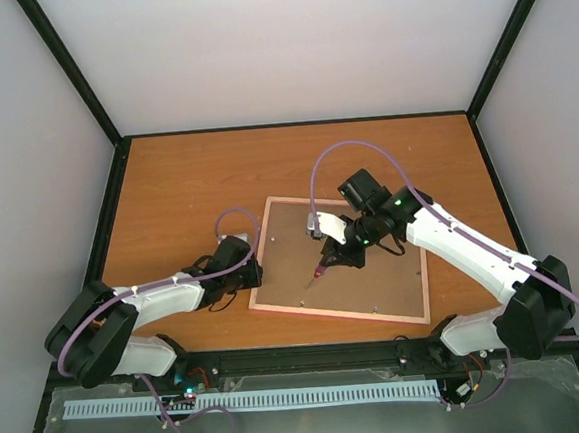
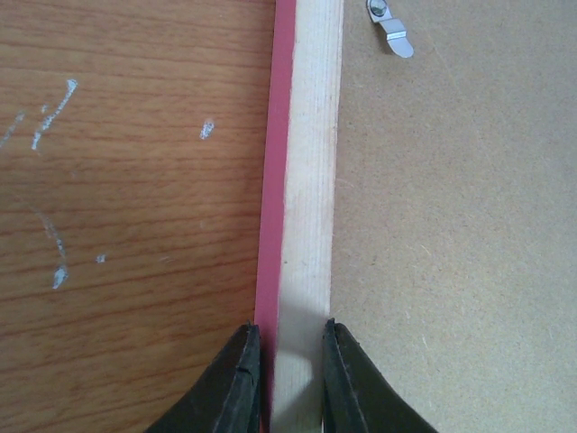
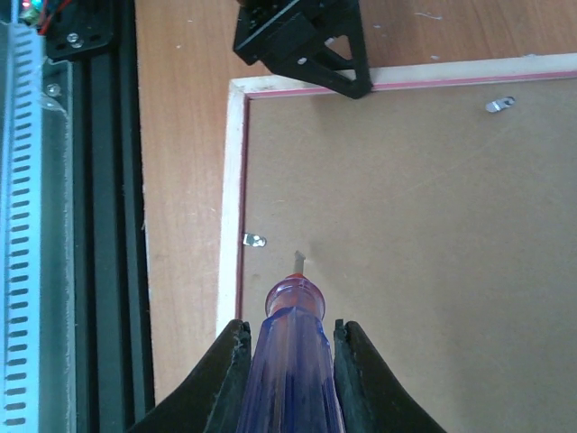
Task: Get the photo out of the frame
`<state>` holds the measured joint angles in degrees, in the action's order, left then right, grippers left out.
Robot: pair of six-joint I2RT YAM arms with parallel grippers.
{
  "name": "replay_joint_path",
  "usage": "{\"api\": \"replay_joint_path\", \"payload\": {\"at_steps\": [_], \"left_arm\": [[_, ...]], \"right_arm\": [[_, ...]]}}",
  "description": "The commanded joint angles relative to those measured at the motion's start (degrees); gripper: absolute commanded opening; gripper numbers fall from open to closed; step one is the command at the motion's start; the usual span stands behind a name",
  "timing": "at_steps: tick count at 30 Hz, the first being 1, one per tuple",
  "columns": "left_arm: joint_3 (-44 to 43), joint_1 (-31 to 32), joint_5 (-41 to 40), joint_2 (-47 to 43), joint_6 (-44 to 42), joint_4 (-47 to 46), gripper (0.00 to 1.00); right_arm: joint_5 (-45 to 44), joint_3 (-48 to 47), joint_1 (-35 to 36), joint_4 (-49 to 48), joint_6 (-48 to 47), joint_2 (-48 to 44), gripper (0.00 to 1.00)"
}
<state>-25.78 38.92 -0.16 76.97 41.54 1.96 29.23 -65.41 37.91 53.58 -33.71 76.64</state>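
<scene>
Your frame (image 1: pixel 337 313) lies face down on the table (image 1: pixel 187 184), towards its near right part. Its brown board (image 1: pixel 374 275) faces up and fills the whole back, so the photo does not show in any view.

Your left gripper (image 1: pixel 246 270) is at the frame's left edge. In the left wrist view its fingers (image 2: pixel 239 388) stand close together and pinch the pale wooden rim between them. One is against the pink outer side and the other against the inner side, where the board begins. A small metal clip (image 2: pixel 392 34) sits on the board farther along that edge, well clear of the fingers.

Your right gripper (image 1: pixel 335 256) is over the middle of the board, with its fingers (image 3: pixel 225 379) clamped on the handle of a screwdriver (image 3: pixel 293 361). The handle is translucent blue-violet with a red collar, and it fills the gap between the fingers. The shaft slants down towards the near edge of the frame. Its tip is still a little short of a second clip (image 3: pixel 255 240) on the board. You cannot tell from these views whether the tip touches the board.
</scene>
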Motion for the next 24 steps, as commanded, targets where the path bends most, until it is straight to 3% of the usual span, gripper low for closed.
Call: {"api": "replay_joint_path", "payload": {"at_steps": [1, 24], "left_arm": [[1.18, 0.37, -0.01, 1.23, 1.09, 0.81, 0.01], [1.43, 0.37, 0.16, 1.31, 1.01, 0.41, 0.01]], "right_arm": [[4.54, 0.53, -0.02, 1.22, -1.78, 0.00, 0.03], [7.41, 0.85, 1.28, 2.65, -3.44, 4.47, 0.03]]}}
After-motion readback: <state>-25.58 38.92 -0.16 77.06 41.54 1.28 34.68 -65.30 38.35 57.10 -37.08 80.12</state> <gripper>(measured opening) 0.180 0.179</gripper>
